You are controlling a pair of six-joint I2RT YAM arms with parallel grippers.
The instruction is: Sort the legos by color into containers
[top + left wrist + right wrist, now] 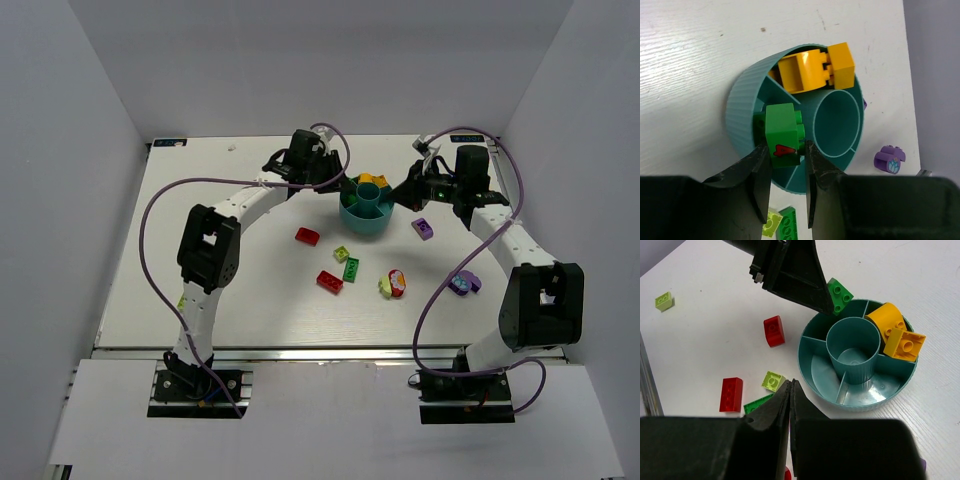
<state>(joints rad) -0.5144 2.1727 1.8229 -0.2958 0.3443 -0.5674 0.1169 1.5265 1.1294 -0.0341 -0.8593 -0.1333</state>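
Green brick [782,131] pinched in my left gripper [785,159] at the teal bowl [740,112].

My bowl is plastic, ribbed on the outside and smooth within, with thin walls cutting it into wedges around a round central cup [836,122]. My left jaws clamp the glossy, studded green brick by its sides, at the rim of the wedge next to the one holding two yellow bricks [807,74] — one rounded, one square. My right gripper [790,386] is pressed together on nothing, hanging just beside the bowl's outer wall. On the white, faintly grained table [705,350] lie two red bricks [774,331] and a lime brick [772,380] — a curved purple piece [889,159] sits apart.
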